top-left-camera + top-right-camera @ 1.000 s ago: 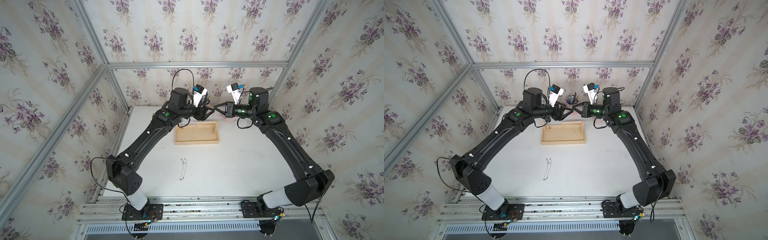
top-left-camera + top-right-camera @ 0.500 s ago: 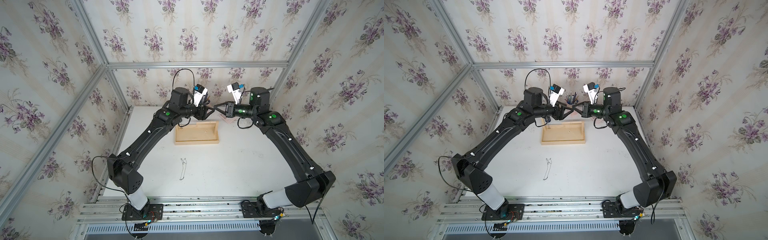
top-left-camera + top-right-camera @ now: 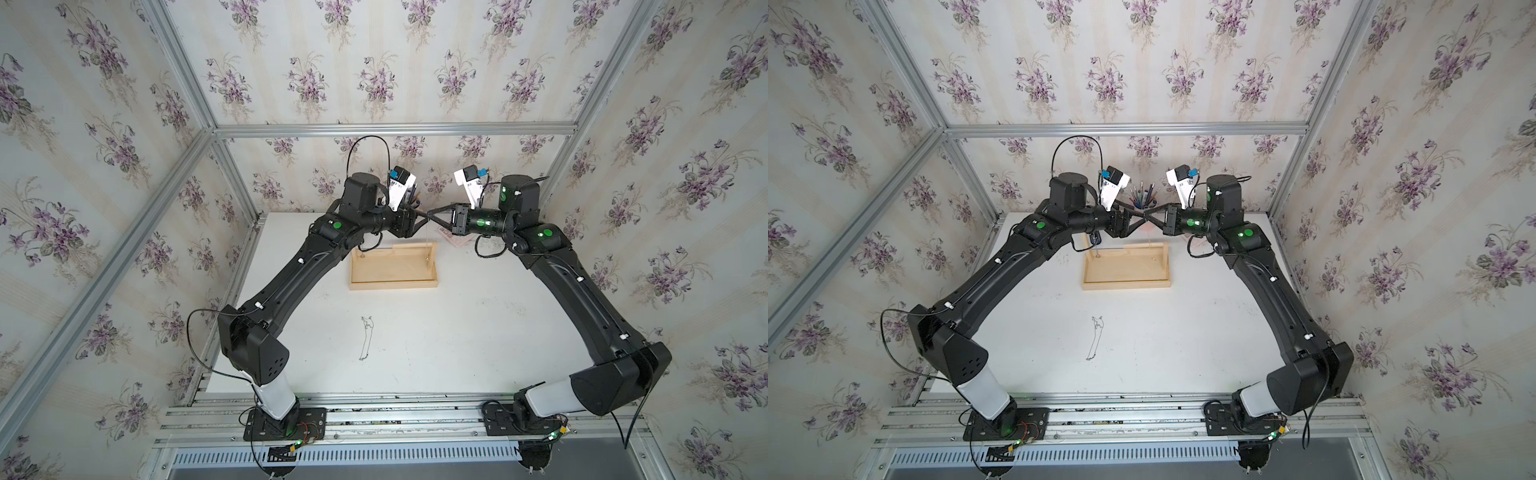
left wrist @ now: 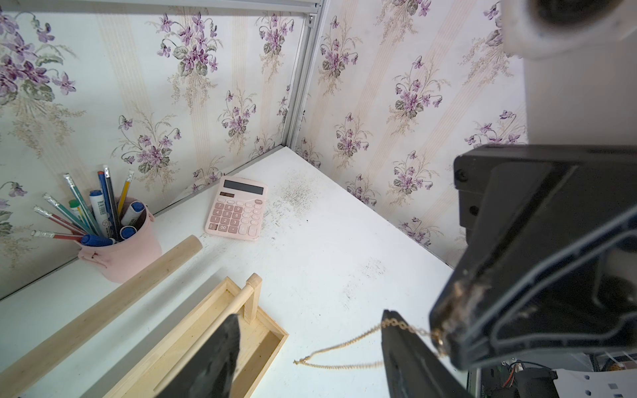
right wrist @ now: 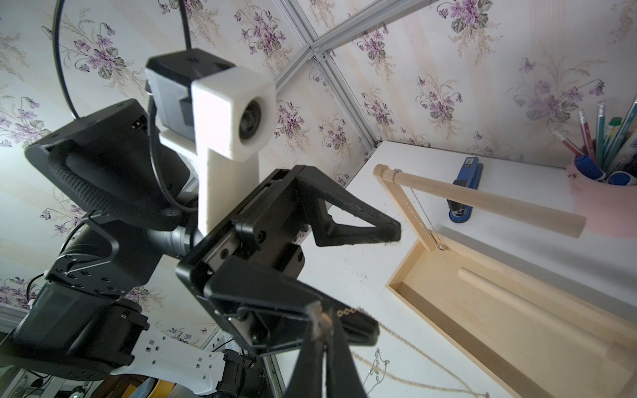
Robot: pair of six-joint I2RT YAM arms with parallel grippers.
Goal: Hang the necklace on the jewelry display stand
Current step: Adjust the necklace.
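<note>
Hanging progress: not done, by my reading; the fine gold chain necklace (image 4: 339, 344) is up in the air and touches no part of the stand; carrying it to a bar and draping it over are both left to do.
Necklace position: strung between the two grippers above the far end of the table, near the stand; a slack loop droops below the grip; whether it sits directly over the tray cannot be told.
Right gripper (image 4: 443, 327): jaws pressed together on one end of the gold chain.
Left gripper (image 5: 382, 281): jaws apart; the chain lies across one finger (image 4: 403, 358), draped and not pinched.
Stand: pale wooden jewelry display stand (image 3: 394, 285); shallow rectangular tray, tall post, shorter post, round dowel bars; upright near the far edge of the table.
Upper bar (image 5: 482, 200): bare along most of its length; one end free; room enough for the gold chain, I judge.
Already hung: thin silver chain (image 5: 424, 213) over the upper bar just beside the tall post; its lower end reaches the tray corner.
Loose item: another thin chain (image 3: 366, 338) flat on the white table (image 3: 478, 324), well in front of the stand, apart from both grippers.
Bystanders: pink pen cup (image 4: 120, 255), pink calculator (image 4: 238, 208), blue stapler (image 5: 463, 193); all beyond the stand; no part in the task.
</note>
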